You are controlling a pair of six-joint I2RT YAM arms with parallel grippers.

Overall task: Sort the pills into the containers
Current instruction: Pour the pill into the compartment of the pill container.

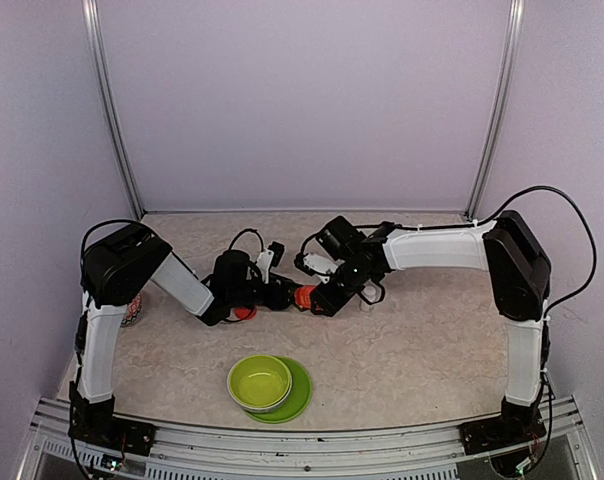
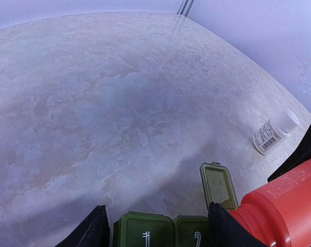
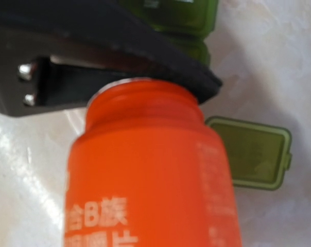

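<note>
Orange bottle point(image 3: 145, 180) gripped by right jaws, tipped toward pill box point(image 2: 145, 229) clamped in left jaws. One lid point(image 2: 217, 185) opened; no pills seen sorted yet.

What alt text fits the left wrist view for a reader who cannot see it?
A dark green pill box sits between the fingers of the left gripper, compartments 1 and 2 shut, the third lid flipped open. An orange-red bottle tilts toward it from the right; a small white bottle lies beyond.
</note>
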